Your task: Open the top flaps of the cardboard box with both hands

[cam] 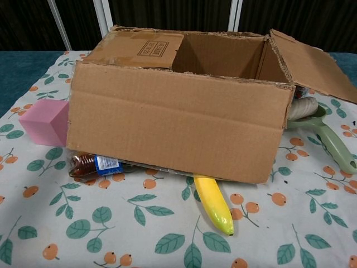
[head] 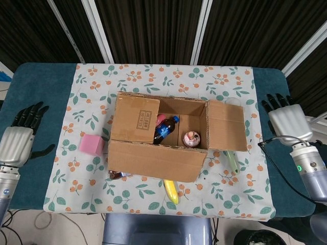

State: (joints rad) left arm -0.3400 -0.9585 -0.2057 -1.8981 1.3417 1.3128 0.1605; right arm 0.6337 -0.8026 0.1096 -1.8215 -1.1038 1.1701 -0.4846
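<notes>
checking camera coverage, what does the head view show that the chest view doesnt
Only the head view shows both hands, left and right, open beside the cloth, and the bottle and round item inside the box. Both views show the bottle wedged under the box front. Both show the box, its right flap folded out, left flap closed, pink block and banana.

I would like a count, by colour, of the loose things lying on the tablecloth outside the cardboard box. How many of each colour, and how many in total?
Pink: 1, the pink foam cube.
Yellow: 1, the yellow banana, partly under the box.
Pale green: 1, the pale green brush handle.
Brown: 1, the dark brown drink bottle with a blue label, partly under the box.
White: 1, the white tub behind the right flap.
Total: 5.
</notes>
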